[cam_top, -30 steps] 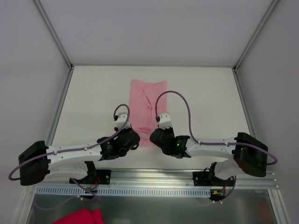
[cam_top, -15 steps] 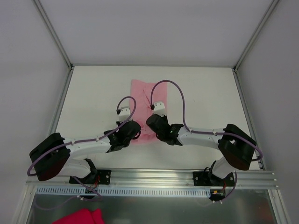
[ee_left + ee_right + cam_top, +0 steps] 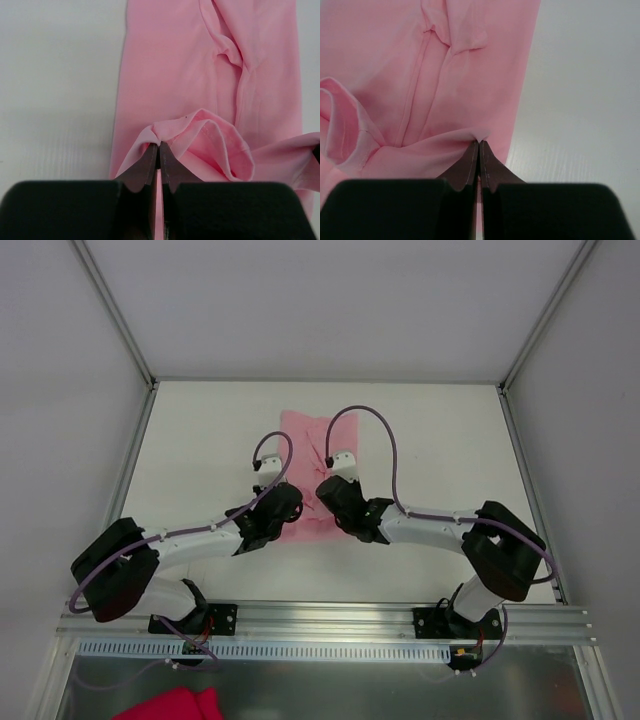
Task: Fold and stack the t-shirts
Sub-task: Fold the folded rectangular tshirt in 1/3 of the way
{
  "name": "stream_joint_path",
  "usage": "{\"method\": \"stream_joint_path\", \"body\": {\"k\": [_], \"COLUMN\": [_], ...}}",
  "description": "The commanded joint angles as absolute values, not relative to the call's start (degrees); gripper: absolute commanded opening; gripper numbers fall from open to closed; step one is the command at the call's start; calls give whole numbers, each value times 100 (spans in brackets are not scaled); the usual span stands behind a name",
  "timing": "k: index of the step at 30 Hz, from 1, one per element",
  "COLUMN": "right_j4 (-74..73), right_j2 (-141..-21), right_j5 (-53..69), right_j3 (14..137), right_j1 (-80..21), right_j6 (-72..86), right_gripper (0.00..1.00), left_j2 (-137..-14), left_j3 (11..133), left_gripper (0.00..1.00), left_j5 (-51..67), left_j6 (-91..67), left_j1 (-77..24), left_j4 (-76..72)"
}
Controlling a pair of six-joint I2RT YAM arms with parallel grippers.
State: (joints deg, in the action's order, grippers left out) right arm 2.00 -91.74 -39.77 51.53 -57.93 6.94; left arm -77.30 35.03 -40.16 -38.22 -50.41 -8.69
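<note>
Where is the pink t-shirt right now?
In the top view the pink t-shirt lies near the middle of the white table, its near end pinched by the left hand and the right hand.

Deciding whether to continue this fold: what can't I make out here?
Top external: near edge of the pale pink thin-fabric t-shirt, covered by the left gripper and right gripper.
Wrist views: how much fabric each gripper pinches, hidden inside the shut jaws.
Top external: deep magenta cloth, cut off by the bottom edge.
</note>
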Motion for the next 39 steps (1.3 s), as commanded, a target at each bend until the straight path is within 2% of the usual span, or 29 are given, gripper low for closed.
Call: {"method": "stream_joint_path", "body": {"k": [1,23,27,28,29,31,32,35,39], "right_j4": [387,624,738,895,949,1159,1212,1441,1722], "right_j2": [-9299,-9536,-9790,-9861,-9957,-10238,-10309,-10319,-9862], "right_j5": [-4061,-3665,-3753,-3814,-3875,-4042,-4017,-4130,-4307], "right_j3": [5370,5765,5880,5949,6011,6178,6231,6232,5898], "right_j1": [-5617,-4992,-4904,-4896,-4869,-4834,-4782,-4772,-4772], "right_j6": [571,229,72,9,-183,-430,-500,-632,-817], "right_gripper": [1,1,1,1,2,25,47,68,73], "left_j2": [-7884,-8428,-8823,-8920,-9112,-9307,-9438,-9431,-8861], "left_j3": [3744,4218,4420,4456,4569,4719,4789,4834,4431], "left_gripper": [0,0,0,17,41,82,84,88,87], "left_j5": [-3955,-3595,-3333,-3288,-3296,-3480,-3472,-3358,-2937], "left_j6": [-3639,-3296,-3252,-3226,-3208,-3252,-3208,-3199,-3103], "left_j1": [-4922,-4360,-4175,-4114,-4105,-4078,-4078,-4078,-4104], "left_j4": [-1063,-1318,-1423,-1459,-1494,-1345,-1397,-1406,-1704]}}
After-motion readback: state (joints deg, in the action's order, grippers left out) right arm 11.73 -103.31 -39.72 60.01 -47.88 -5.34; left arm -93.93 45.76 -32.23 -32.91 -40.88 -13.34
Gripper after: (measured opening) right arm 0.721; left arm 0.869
